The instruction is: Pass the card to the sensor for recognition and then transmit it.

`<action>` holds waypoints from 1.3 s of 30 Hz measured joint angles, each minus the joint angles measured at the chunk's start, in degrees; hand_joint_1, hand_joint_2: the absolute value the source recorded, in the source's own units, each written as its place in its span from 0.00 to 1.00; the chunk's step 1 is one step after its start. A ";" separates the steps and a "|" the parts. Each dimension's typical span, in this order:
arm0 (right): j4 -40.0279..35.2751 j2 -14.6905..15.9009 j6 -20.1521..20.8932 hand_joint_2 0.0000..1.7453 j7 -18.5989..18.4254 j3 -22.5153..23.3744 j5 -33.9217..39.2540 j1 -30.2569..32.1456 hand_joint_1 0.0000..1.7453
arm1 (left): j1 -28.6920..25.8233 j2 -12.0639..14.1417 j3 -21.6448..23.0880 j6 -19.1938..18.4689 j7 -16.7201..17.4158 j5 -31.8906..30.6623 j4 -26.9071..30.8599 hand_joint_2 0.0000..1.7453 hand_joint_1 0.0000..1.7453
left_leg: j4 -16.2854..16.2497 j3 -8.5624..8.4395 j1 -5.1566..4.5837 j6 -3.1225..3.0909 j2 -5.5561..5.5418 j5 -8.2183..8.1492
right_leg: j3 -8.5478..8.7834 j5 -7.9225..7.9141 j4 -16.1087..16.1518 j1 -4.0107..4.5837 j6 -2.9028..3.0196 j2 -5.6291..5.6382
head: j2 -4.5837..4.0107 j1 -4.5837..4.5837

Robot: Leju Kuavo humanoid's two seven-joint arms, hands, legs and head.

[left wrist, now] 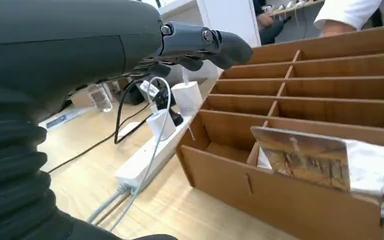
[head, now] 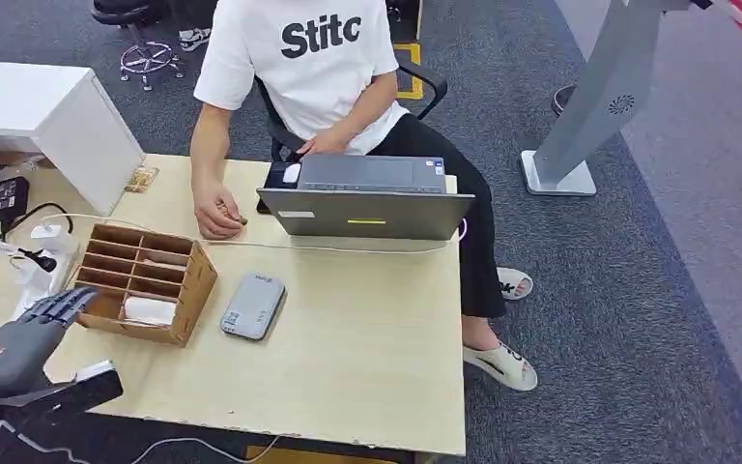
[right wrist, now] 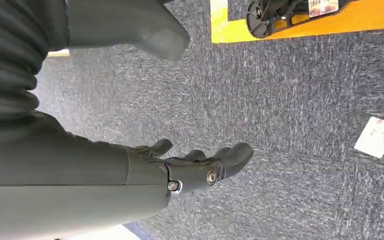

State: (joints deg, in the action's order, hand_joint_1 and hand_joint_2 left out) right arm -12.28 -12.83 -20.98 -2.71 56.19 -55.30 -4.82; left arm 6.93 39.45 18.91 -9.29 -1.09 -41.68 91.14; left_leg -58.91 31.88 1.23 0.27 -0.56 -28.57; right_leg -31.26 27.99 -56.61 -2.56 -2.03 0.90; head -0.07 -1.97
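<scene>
Grey and empty, the left hand [head: 34, 324] hovers with fingers spread just left of the wooden rack [head: 145, 280], near its front corner. The card [left wrist: 305, 159] stands in the rack's nearest slot. The right hand [right wrist: 195, 167] hangs spread over carpet. Right of the rack lies the sensor [head: 252, 305]; beyond, a person's hand [head: 218, 218] rests beside a laptop [head: 367, 198].

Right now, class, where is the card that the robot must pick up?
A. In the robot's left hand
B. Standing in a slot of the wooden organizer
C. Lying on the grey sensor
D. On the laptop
B: the card stands upright in the wooden organizer, near the empty left hand.
</scene>
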 joint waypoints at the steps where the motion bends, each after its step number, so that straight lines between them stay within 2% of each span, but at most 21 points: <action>1: 0.00 0.00 0.00 1.00 0.00 0.00 0.00 -0.01 0.00 | 0.00 -0.33 0.09 0.04 0.00 -0.02 -0.41 1.00 0.00 | 0.00 0.00 0.00 0.00 0.00 0.00 | 0.00 0.00 0.00 0.00 0.00 0.00 | 0.00 0.00; 10: 0.00 0.00 -0.02 1.00 0.02 0.00 -0.11 -0.03 0.00 | -0.03 -1.92 0.26 0.13 0.00 -0.15 -2.12 1.00 0.00 | 0.00 0.00 0.00 0.00 0.00 0.00 | 0.00 0.00 0.00 0.00 0.00 0.00 | 0.00 0.00; 16: 0.00 0.00 -0.02 1.00 0.00 0.00 -0.55 -0.05 0.00 | -0.63 -3.61 0.26 2.58 -0.68 -1.79 -2.93 1.00 0.00 | 0.00 0.00 0.00 0.00 0.00 0.00 | 0.00 0.00 0.00 0.00 0.00 0.00 | 0.00 0.00; 22: 0.00 0.00 0.09 1.00 0.02 0.00 -1.22 -0.07 0.00 | -0.81 -7.00 0.26 7.57 -2.49 -6.58 -4.41 1.00 0.00 | 0.00 0.00 -0.01 0.00 -0.01 0.00 | 0.01 0.00 0.01 -0.01 0.00 -0.01 | 0.00 0.02; 26: 0.00 0.00 0.07 1.00 0.09 0.00 -1.73 -0.09 0.00 | -0.79 -10.38 0.26 10.51 -3.39 -9.27 -5.53 1.00 0.00 | 0.00 0.00 -0.01 0.00 -0.01 0.00 | 0.01 0.00 0.01 -0.01 -0.01 -0.01 | 0.00 0.00; 39: 0.02 0.00 0.24 1.00 0.02 -0.07 -2.38 -0.12 0.00 | 0.79 -15.23 -0.31 11.10 -3.89 -11.06 -9.00 1.00 0.00 | 0.00 0.00 -0.01 0.00 -0.01 0.00 | 0.01 0.00 0.01 -0.01 -0.01 -0.01 | 0.00 0.00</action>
State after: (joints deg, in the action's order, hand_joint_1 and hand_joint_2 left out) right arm -12.26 -12.83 -20.74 -2.69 56.13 -57.68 -4.94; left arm 7.72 24.22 18.60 1.81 -4.98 -52.74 82.14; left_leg -58.91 31.88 1.22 0.26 -0.57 -28.57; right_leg -31.26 27.98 -56.61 -2.57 -2.03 0.89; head -0.07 -1.97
